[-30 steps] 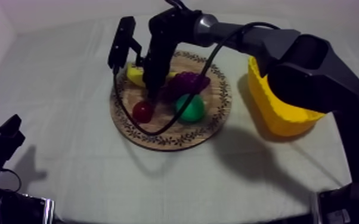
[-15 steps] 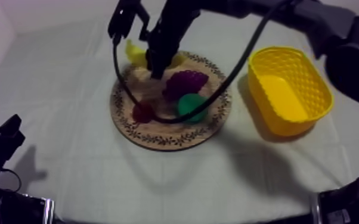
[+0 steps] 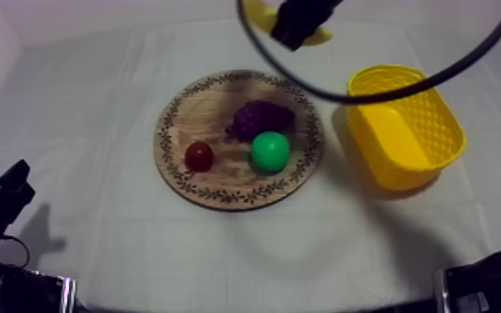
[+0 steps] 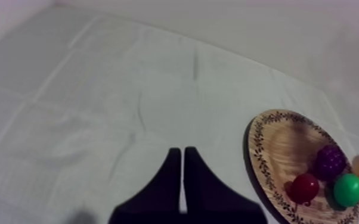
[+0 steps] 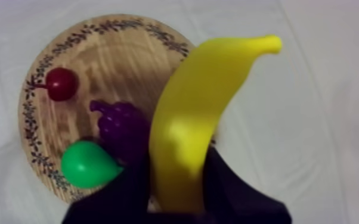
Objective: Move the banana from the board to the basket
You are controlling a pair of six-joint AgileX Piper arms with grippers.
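Observation:
My right gripper (image 3: 300, 20) is high over the far side of the table, between the wooden board (image 3: 210, 108) and the yellow basket (image 3: 384, 176). It is shut on the banana (image 5: 198, 113), whose yellow ends (image 3: 257, 13) stick out on both sides of it. In the right wrist view the black fingers (image 5: 133, 192) clamp the banana's lower end, and the board (image 5: 104, 53) lies below. My left gripper (image 4: 182, 179) rests low at the near left (image 3: 8, 196), its fingers together with nothing between them.
On the board lie a bunch of grapes (image 3: 260, 117), a green pear (image 3: 270, 151) and a small red fruit (image 3: 198, 156). The basket stands right of the board with nothing in it. A black cable loops above the board's far rim.
My right gripper has lifted the banana off the board and carried it up and to the right, toward the basket. The left arm has not moved.

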